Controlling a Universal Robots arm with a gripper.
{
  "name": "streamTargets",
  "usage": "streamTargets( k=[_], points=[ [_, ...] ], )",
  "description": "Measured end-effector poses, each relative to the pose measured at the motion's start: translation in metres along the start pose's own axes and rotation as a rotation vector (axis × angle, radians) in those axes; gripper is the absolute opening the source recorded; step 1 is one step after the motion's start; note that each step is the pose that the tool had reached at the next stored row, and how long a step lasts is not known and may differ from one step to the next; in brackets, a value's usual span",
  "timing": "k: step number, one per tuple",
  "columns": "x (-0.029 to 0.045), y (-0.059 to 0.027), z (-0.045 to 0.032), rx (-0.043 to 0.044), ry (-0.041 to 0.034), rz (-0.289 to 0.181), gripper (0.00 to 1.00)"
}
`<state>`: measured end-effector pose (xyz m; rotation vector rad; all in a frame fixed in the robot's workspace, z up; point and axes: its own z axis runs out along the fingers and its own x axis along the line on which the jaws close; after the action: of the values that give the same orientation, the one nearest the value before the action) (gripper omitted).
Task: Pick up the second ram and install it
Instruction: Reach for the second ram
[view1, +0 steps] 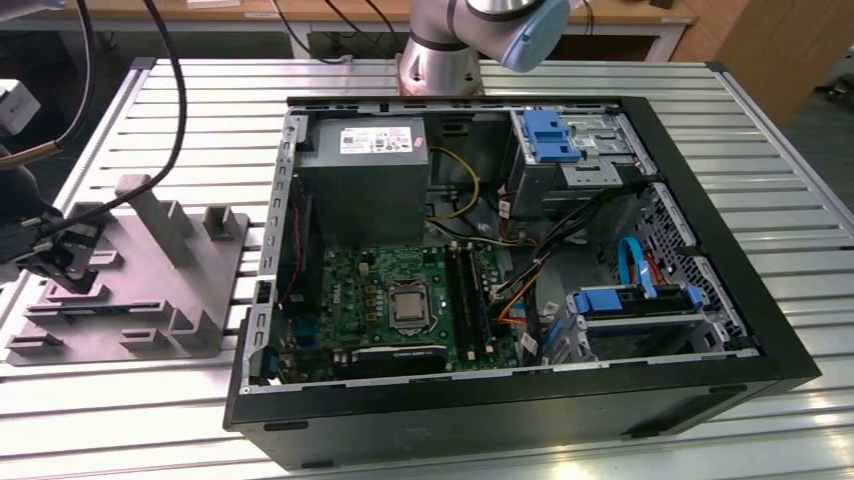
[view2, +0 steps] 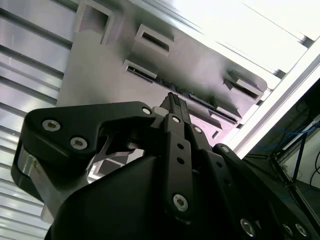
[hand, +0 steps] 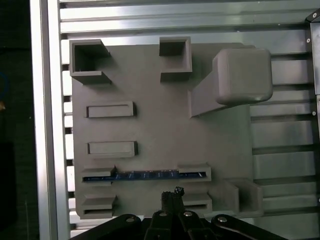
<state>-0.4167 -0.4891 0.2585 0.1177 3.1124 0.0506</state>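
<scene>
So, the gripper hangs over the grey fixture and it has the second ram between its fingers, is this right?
Not quite. The gripper does hang over the grey fixture, but the second ram is not between its fingers. The ram sits on edge in a slot of the fixture, apart from the gripper. The first wrist view shows this.

Open desktop tower seen from the exterior view: a white label (view1: 380, 141) on the grey power-supply box (view1: 358, 200) carries small print, possibly with coloured marks, too fine to read. No other text, number or sign than "DELL" is legible on the motherboard (view1: 387, 292).
</scene>
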Motion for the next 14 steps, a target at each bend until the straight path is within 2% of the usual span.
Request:
streamTargets(
  k=[10, 14],
  points=[
    [0.0002, -0.0035, 0.0147, 0.0006, -0.0001, 0.000, 0.11],
    [0.0020, -0.0038, 0.0184, 0.0010, 0.0000, 0.000, 0.11]
  ],
)
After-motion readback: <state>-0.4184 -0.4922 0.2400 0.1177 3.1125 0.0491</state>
